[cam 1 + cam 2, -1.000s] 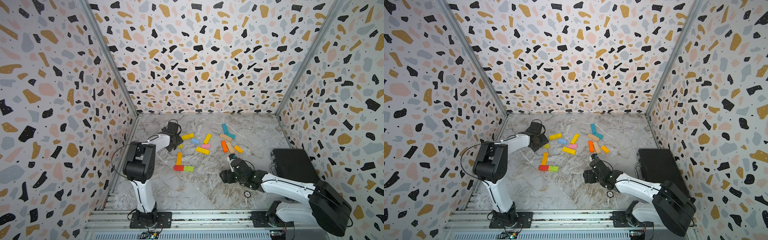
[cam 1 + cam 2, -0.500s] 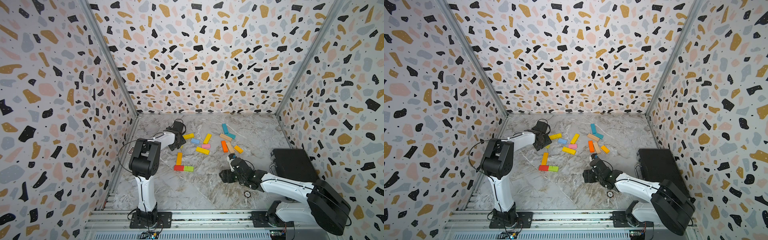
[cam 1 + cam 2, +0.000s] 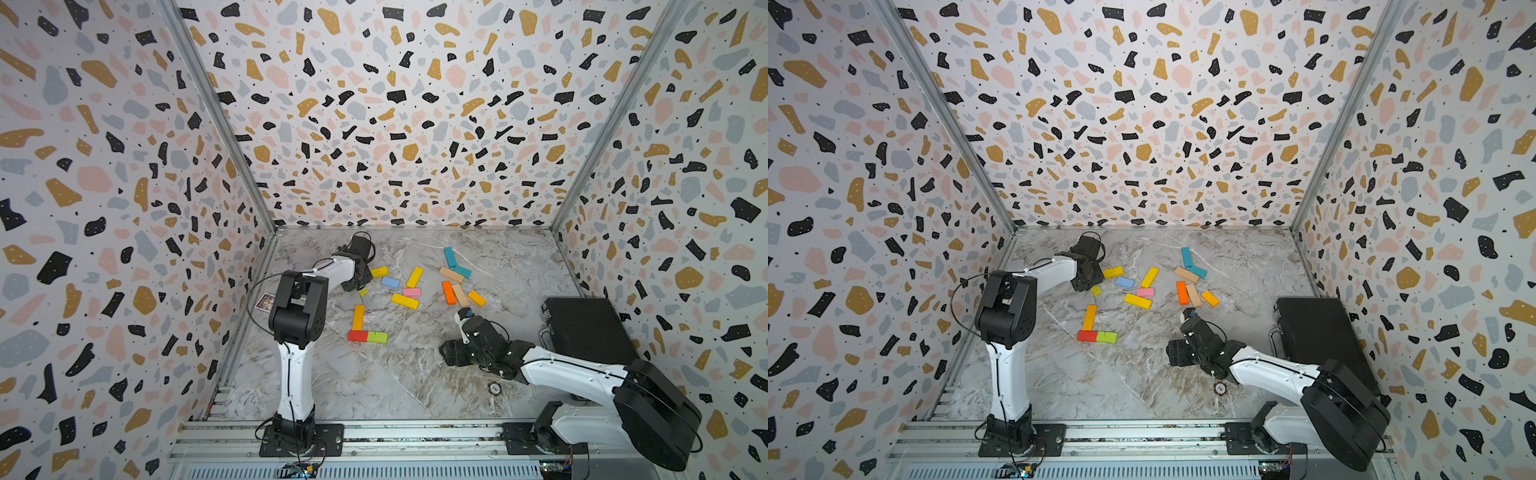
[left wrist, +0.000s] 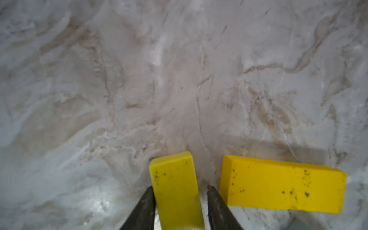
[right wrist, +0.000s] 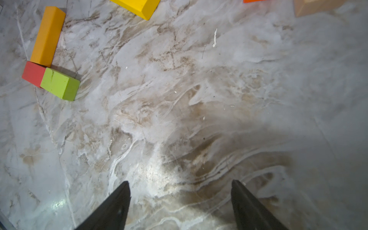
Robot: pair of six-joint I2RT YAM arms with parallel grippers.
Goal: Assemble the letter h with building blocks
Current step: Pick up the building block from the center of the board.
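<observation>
Marbled grey counter (image 3: 390, 386) lay bare from its middle to the rail (image 3: 415, 434) at 6 o'clock, the widest room for moving. Building blocks (image 3: 405, 301) were strewn from the middle toward 12 o'clock, short of the far wall.

At 10 o'clock, near the left wall, the left jaws stood narrow astride a short yellow block (image 4: 175, 185). One fingertip (image 4: 147, 201) touched it and a slit showed at the other, so a grip could not be told. A long yellow block (image 4: 282, 185) lay just beside.

An orange bar (image 3: 358, 317), red block (image 3: 357, 336) and green block (image 3: 377, 337) touched in an L at 8 o'clock.

The right jaws hung wide, holding nothing, at 5 o'clock, near a black case (image 3: 586, 332) along the right wall.

A picture card (image 3: 266, 302) at 9 o'clock was too small to read.
</observation>
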